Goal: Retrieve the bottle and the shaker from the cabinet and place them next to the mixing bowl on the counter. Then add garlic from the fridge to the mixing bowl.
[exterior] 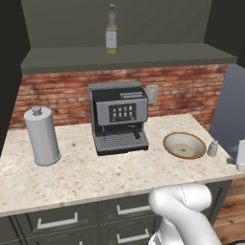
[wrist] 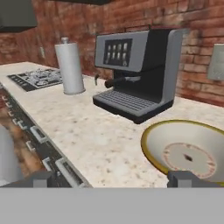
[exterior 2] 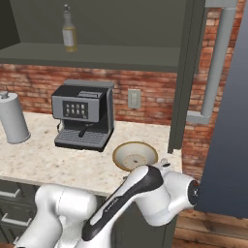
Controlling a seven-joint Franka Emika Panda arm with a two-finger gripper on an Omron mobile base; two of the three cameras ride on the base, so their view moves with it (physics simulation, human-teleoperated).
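Bottle (exterior: 111, 33) upright on cabinet shelf above counter; likely glass, slick, breakable, so take it at mid-body. Shaker (exterior: 213, 148) beside mixing bowl (exterior: 184, 145). Tool (wrist: 116, 178) open, empty

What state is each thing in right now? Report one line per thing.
bottle: upright on the open cabinet shelf, not yet fetched.
shaker: upright on the counter, right beside the mixing bowl.
mixing bowl: upright on the counter, nothing in it.
coffee machine: against the brick wall, no cup under its spout.
paper towel roll: upright on its holder.
gripper: open, holding nothing.
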